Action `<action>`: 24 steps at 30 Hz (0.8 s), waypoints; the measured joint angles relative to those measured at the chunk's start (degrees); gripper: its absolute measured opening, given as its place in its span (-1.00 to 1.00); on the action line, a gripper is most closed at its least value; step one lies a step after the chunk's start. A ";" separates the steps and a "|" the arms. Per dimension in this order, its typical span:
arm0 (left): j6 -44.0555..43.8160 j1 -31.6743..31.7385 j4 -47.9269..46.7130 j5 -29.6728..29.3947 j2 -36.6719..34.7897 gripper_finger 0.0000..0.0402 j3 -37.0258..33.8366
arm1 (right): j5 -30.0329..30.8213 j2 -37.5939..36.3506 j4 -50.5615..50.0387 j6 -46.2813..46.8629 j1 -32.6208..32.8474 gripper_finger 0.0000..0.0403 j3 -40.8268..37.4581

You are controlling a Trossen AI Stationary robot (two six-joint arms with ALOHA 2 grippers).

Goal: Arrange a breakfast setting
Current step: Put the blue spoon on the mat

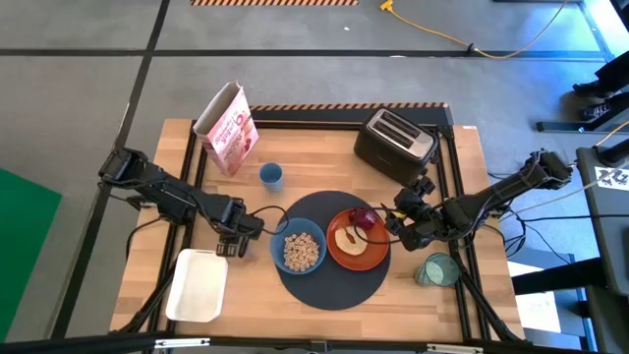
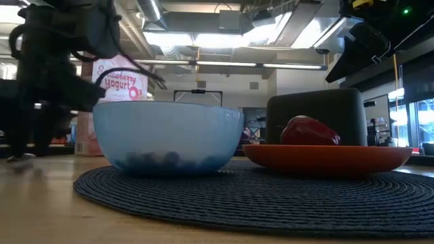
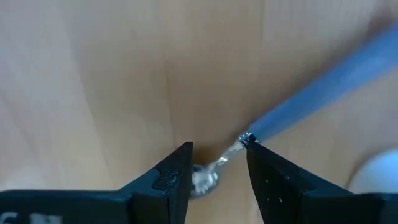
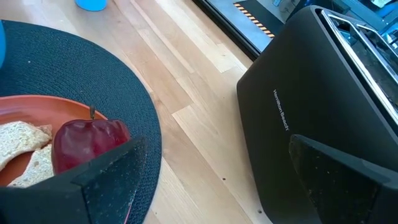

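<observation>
Spoon point(image 3: 211, 173) between your left gripper's point(image 3: 217, 177) parted fingers, low over the wood beside the dark mat point(image 1: 334, 285).

Your left gripper point(image 1: 236, 239) brackets the metal spoon without closing on it, just left of the blue bowl point(image 1: 298, 250) of cereal point(image 1: 301, 253), which sits on the mat's left half. Touching the bowl's right side, the orange plate point(image 1: 358, 241) carries bread point(image 1: 346, 239) and a dark red fruit point(image 1: 363, 218). Your right gripper point(image 1: 405, 224) hangs with fingers spread just right of the plate, near the black toaster point(image 1: 393, 144). Off the mat's right edge stands the pale green cup point(image 1: 435, 269); the white tray point(image 1: 198, 285) lies left of the mat.
</observation>
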 joint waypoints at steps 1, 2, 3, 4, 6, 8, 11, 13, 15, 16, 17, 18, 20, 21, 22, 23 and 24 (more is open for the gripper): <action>0.11 0.00 -1.10 0.32 0.02 -0.27 0.00 | -0.14 0.00 0.00 0.00 0.00 0.90 0.00; 0.19 -0.03 -2.11 0.27 0.04 -0.27 -0.02 | -0.37 0.00 0.00 0.00 0.00 0.90 0.00; 0.21 -0.02 -2.54 0.14 0.04 -0.27 -0.09 | -0.51 0.00 0.00 0.00 0.00 0.90 0.00; 0.42 0.00 -2.27 -0.12 0.04 -0.27 -0.09 | -0.50 0.00 -0.01 0.00 0.00 0.90 0.00; 1.57 -0.02 -1.82 -0.31 0.04 -0.27 -0.07 | -0.40 0.00 0.00 -0.01 0.00 0.90 0.00; 2.31 0.00 -1.93 -0.44 0.04 -0.27 -0.07 | -0.39 0.00 0.00 0.00 0.00 0.90 0.00; 2.71 -0.02 -3.15 -0.74 -0.03 -0.27 0.44 | -0.46 0.00 0.00 0.00 0.00 0.90 0.00; -1.41 0.43 -4.93 -0.79 -0.13 -0.27 1.47 | -0.92 0.00 0.00 0.01 0.00 0.90 0.00; -8.52 1.16 -5.49 -0.69 -0.13 -0.27 2.85 | -1.05 0.00 0.02 0.04 0.00 0.90 0.00; -12.58 1.53 -6.05 -0.56 -0.13 -0.27 3.67 | -1.03 0.00 0.04 0.04 0.00 0.90 0.00; -16.63 1.86 -7.11 -0.26 -0.15 -0.27 4.46 | -1.04 0.00 0.06 0.04 0.00 0.90 0.00; -20.93 2.14 -8.39 0.32 -0.15 -0.27 5.24 | -0.97 0.00 0.09 0.04 0.00 0.90 0.00; -31.32 2.49 -10.90 1.87 -0.16 -0.27 6.37 | -0.19 0.00 0.12 0.04 0.00 0.90 0.00; -38.01 2.59 -11.54 2.68 -0.17 -0.27 6.56 | 0.22 0.00 0.14 0.04 0.00 0.90 0.01; -45.15 2.62 -11.86 3.40 -0.17 -0.27 6.55 | 0.39 0.00 0.17 0.06 0.00 0.90 0.02; -52.29 2.55 -11.96 3.90 -0.17 -0.27 6.39 | 0.46 0.00 0.20 0.05 0.00 0.90 0.02; -58.24 2.30 -11.86 4.28 -0.17 -0.27 6.08 | 0.48 0.00 0.22 0.07 0.00 0.90 0.02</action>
